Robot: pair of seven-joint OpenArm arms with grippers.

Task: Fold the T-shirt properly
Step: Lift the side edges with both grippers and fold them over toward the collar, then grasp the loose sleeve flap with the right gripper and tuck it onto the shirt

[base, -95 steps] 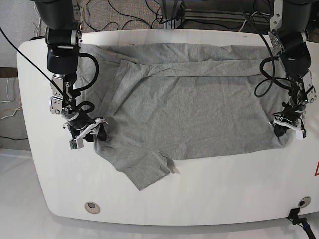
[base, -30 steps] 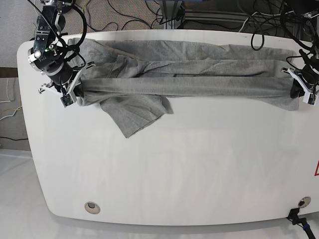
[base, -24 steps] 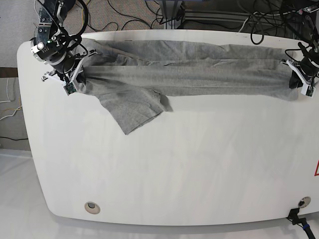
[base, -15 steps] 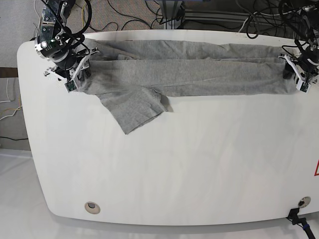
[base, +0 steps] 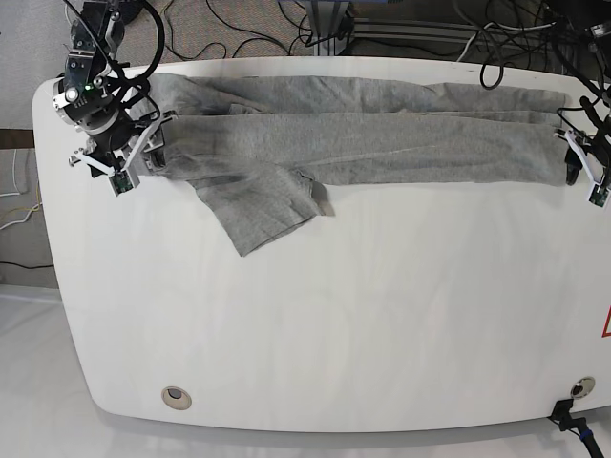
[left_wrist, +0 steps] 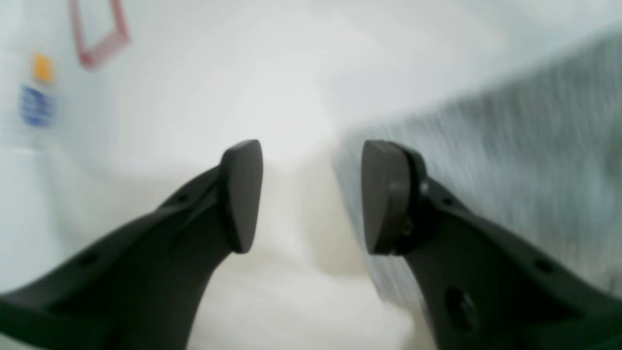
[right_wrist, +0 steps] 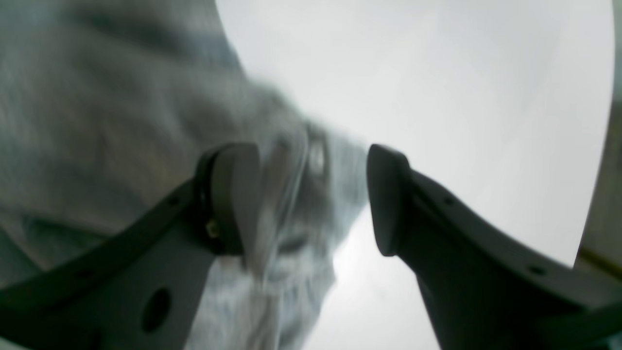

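The grey T-shirt [base: 363, 134] lies folded into a long band along the far side of the white table [base: 334, 315]. One sleeve [base: 263, 210] spills out toward the near side. My right gripper [base: 129, 162] is at the band's left end. In the right wrist view it [right_wrist: 308, 199] is open, and the shirt's edge [right_wrist: 146, 121] lies loose between its fingers. My left gripper [base: 584, 172] is off the band's right end. It [left_wrist: 311, 194] stands open over bare table, with the cloth [left_wrist: 486, 170] just beside its right finger.
Cables [base: 286, 29] run behind the table's far edge. Two round fittings [base: 175, 396] [base: 578, 386] sit near the front corners. A red sticker [base: 606, 324] marks the right edge.
Both grippers have opened and let go of the shirt's folded edge, then drawn slightly outward and toward the near side. The band now rests on the table.
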